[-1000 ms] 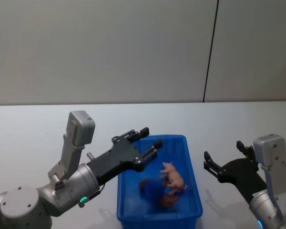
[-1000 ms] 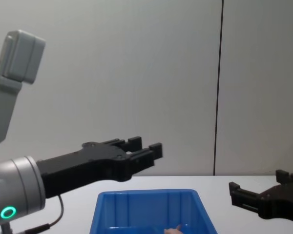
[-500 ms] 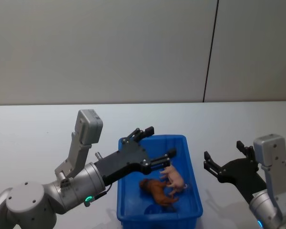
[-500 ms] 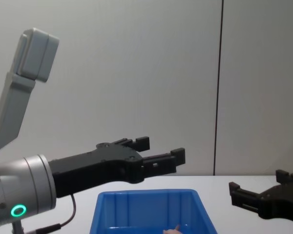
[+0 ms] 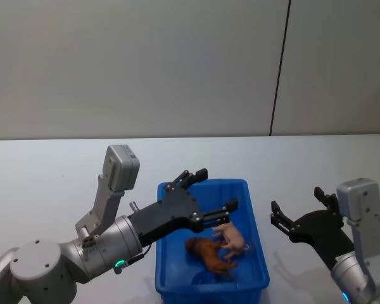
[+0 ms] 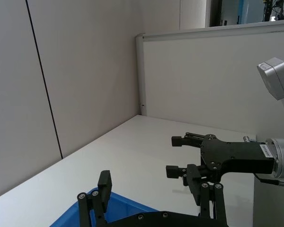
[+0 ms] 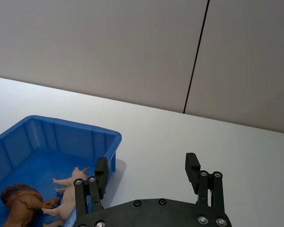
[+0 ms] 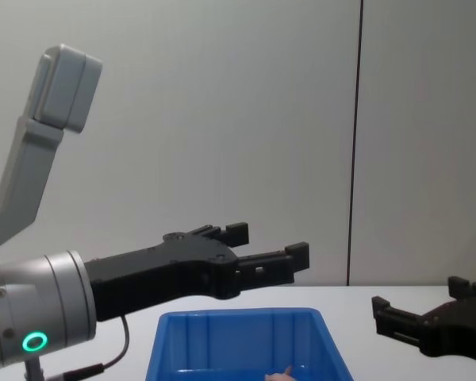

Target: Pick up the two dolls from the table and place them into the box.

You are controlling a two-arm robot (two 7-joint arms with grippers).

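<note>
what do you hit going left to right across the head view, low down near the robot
left gripper, jaws open over the box → reddish-brown doll → pink doll → right wall of the blue box → right gripper, jaws open

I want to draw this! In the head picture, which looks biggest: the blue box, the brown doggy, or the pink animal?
1. Bright blue rectangular plastic bin: biggest.
2. Reddish-brown dog-like toy figure and pale pink toy animal figure: look about alike, both lying inside the bin.

Bright blue box [image 5: 166, 263] — reddish-brown doll [image 5: 209, 253], pale pink doll [image 5: 233, 236] — plain white table [image 5: 44, 177] (black tools).
</note>
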